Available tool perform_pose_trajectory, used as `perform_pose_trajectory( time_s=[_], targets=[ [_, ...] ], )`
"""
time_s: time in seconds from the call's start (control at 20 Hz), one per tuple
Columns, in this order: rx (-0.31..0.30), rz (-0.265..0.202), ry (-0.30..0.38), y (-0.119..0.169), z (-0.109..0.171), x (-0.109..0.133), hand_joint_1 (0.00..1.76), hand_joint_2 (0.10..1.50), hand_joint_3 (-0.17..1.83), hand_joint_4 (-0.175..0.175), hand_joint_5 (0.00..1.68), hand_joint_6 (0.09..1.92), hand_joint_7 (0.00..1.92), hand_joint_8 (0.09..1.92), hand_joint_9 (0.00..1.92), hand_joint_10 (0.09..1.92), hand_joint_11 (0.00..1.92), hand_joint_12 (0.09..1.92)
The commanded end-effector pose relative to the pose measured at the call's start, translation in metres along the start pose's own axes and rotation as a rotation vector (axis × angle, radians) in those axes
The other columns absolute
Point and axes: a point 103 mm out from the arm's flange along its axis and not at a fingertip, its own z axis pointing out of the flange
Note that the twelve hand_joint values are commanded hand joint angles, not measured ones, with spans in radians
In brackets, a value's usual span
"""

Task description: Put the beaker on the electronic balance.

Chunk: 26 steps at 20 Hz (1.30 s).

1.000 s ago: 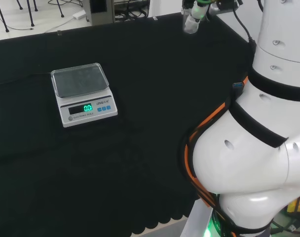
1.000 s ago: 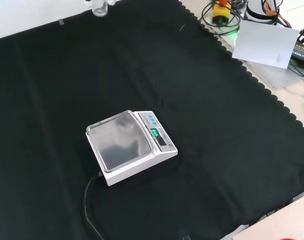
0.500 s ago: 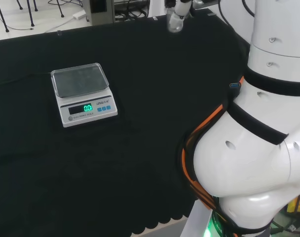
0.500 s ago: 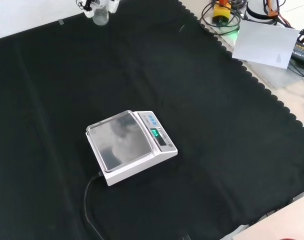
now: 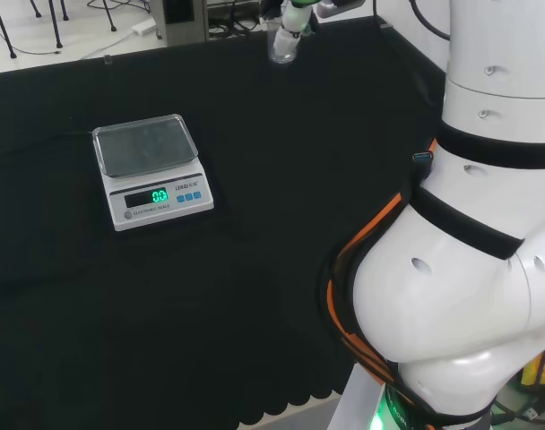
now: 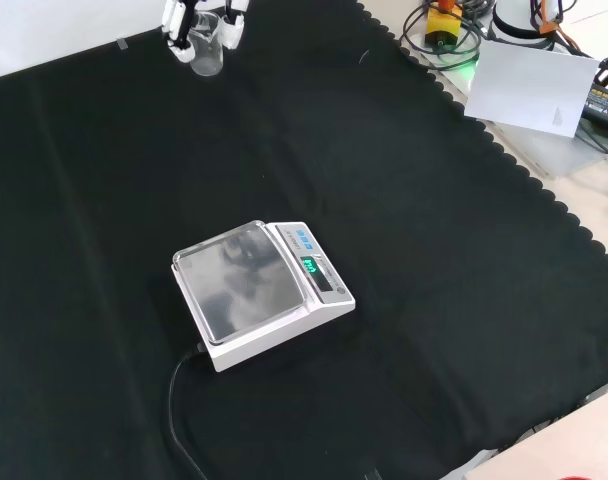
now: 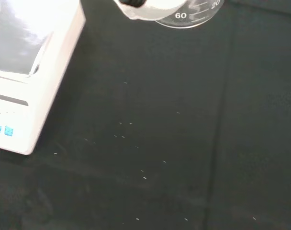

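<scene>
Gripped by the hand (image 6: 206, 22), whose white fingers (image 6: 172, 20) curl down around both its sides, a small clear beaker (image 6: 207, 55) hangs at the far edge of the black cloth (image 6: 434, 300), well apart from the balance (image 6: 261, 292). In the front view the beaker is high above and a little left of the balance, with cloth showing beneath it; whether it is clear of the cloth cannot be told from this view. In the head view the beaker (image 5: 282, 47) is up and to the right of the balance (image 5: 152, 170), with the hand (image 5: 298, 12) closed on its upper part and the arm's big white links (image 5: 470, 269) farther right. The balance sits flat on the counter, its grey pan (image 6: 240, 284) bare, its green display (image 5: 159, 195) lit and blue keys (image 5: 192, 196) beside the display. A dark cable (image 6: 176, 420) runs from the balance toward the near edge of the cloth in the front view. In the wrist view the beaker's glass base (image 7: 191, 13) with printed graduation marks shows close up beside a blurred white part of the hand (image 7: 152, 5), and a corner of the white balance (image 7: 35, 76) lies apart from the beaker across bare cloth. Beyond the cloth's scalloped edge, to the right of the balance in the front view, lie a white sheet (image 6: 539, 85) and coiled cables (image 6: 444, 30).
</scene>
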Motion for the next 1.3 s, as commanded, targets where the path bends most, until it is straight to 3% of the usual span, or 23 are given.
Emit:
perform_pose_trajectory(
  time_s=[0.05,0.15,0.2,0.3,0.65,1.3],
  targets=[
    [-0.009,-0.060,-0.005,0.013,-0.004,0.024,1.26,1.13,0.00,-0.175,0.93,1.08,0.97,1.08,1.18,0.93,1.18,0.82],
    [-0.007,-0.100,-0.024,0.018,-0.004,0.034,1.26,1.13,0.00,-0.175,0.93,1.08,0.97,1.08,1.18,0.92,1.18,0.82],
    [-0.026,-0.122,0.011,0.016,-0.004,0.032,1.26,1.13,0.00,-0.175,0.93,1.08,0.97,1.08,1.18,0.92,1.18,0.82],
    [-0.010,-0.128,-0.020,0.032,0.003,0.057,1.26,1.13,0.00,-0.175,0.93,1.08,0.97,1.08,1.18,0.92,1.18,0.82],
    [-0.020,-0.274,0.015,0.069,0.010,0.114,1.26,1.13,0.00,-0.175,0.93,1.07,0.97,1.08,1.18,0.92,1.19,0.82],
    [0.021,-0.437,-0.016,0.112,0.021,0.207,1.26,1.12,0.00,-0.175,0.94,1.07,0.98,1.07,1.18,0.92,1.19,0.82]
  ],
)
